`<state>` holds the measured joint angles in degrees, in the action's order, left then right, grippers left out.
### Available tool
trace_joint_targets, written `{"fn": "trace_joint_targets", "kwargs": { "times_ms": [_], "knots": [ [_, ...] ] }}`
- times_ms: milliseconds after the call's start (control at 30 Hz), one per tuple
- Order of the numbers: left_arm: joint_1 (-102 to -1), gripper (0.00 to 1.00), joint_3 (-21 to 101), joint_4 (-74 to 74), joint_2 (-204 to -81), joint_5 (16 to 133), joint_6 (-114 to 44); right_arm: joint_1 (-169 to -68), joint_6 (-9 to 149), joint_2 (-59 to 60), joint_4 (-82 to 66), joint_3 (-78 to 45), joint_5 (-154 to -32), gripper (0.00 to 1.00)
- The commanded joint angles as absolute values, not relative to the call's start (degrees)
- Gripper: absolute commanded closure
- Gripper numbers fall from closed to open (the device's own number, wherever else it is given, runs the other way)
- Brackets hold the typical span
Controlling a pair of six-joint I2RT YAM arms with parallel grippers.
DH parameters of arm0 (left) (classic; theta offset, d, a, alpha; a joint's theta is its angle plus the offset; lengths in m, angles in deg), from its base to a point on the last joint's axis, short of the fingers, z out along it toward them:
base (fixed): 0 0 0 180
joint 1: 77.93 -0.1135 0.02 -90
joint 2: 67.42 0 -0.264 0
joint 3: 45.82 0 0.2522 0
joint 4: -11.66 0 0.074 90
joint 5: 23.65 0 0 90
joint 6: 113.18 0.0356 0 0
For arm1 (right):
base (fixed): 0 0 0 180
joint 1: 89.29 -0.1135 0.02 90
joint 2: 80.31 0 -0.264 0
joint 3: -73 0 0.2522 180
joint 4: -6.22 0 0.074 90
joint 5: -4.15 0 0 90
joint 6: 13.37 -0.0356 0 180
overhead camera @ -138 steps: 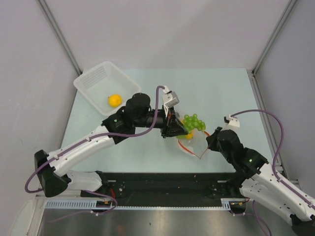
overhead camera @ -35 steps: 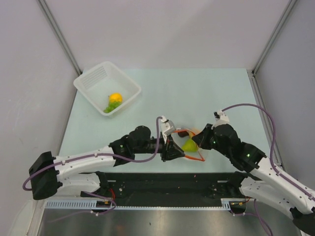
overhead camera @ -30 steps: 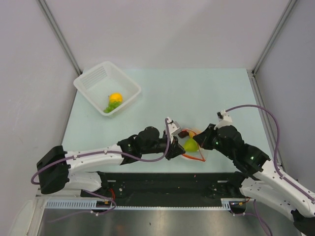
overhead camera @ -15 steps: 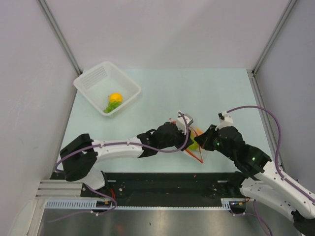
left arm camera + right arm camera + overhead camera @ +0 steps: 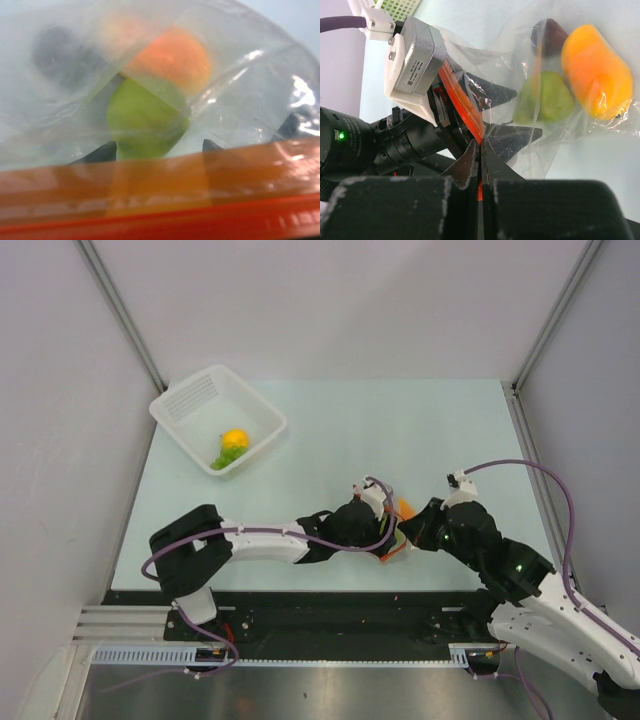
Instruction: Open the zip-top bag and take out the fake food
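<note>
With the small clear plastic zip-top bag (image 5: 555, 155) lying near the front of the pale bench (image 5: 400, 430), the right end effector (image 5: 480, 150) pinches its red-orange zip strip (image 5: 462, 105) while the left end effector (image 5: 159, 145) is inside it, fingers apart, and should next close on the shiny green pear (image 5: 542, 100).

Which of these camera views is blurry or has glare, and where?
Left wrist view: the zip strip across the bottom is out of focus, the green pear looks hazy through the zip-top bag, glare at its right. Right wrist view: the right gripper is a blurred dark mass; the orange piece beyond is sharp. Top external view: even light.
</note>
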<state>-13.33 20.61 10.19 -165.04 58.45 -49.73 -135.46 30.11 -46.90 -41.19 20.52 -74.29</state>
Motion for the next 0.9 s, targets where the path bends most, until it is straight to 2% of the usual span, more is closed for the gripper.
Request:
{"fn": "trace_joint_targets", "kwargs": {
  "times_ms": [0,133,200,400,500,533,633,667,767,867],
  "knots": [
    [-13.4,0.21,22.4,9.5,-166.4,52.5,-51.6,-135.8,30.1,-47.5,-42.1,20.2,-72.5,1.0],
    [-13.4,0.16,25.3,5.4,-169.0,49.7,-54.0,-135.8,30.4,-47.2,-41.8,20.1,-72.4,1.0],
    [-13.4,0.01,25.9,3.8,-170.7,48.6,-55.2,-135.7,30.3,-47.0,-41.7,20.3,-72.4,1.0],
    [-13.4,0.01,29.1,2.1,-174.8,48.4,-57.1,-135.8,30.4,-46.8,-41.3,20.8,-72.6,1.0],
    [-13.4,0.04,29.1,2.6,-175.7,48.4,-57.1,-135.7,30.4,-46.7,-41.5,20.8,-72.7,1.0],
    [-13.4,0.06,29.1,2.6,-175.9,48.3,-56.9,-135.7,30.4,-46.8,-41.5,20.9,-72.8,1.0],
    [-13.4,0.22,29.2,2.7,-175.5,48.0,-56.7,-135.7,30.6,-47.2,-41.9,21.1,-72.4,1.0],
    [-13.5,0.35,29.1,2.7,-175.3,47.9,-56.6,-135.7,30.6,-47.4,-42.1,21.0,-72.3,1.0],
    [-13.4,0.52,28.9,2.3,-174.2,47.7,-55.9,-135.8,30.8,-47.7,-42.6,21.1,-71.5,1.0],
    [-13.5,0.63,28.8,1.4,-171.6,48.7,-54.7,-135.7,31.3,-47.7,-43.1,21.4,-70.9,1.0]
  ]
}}
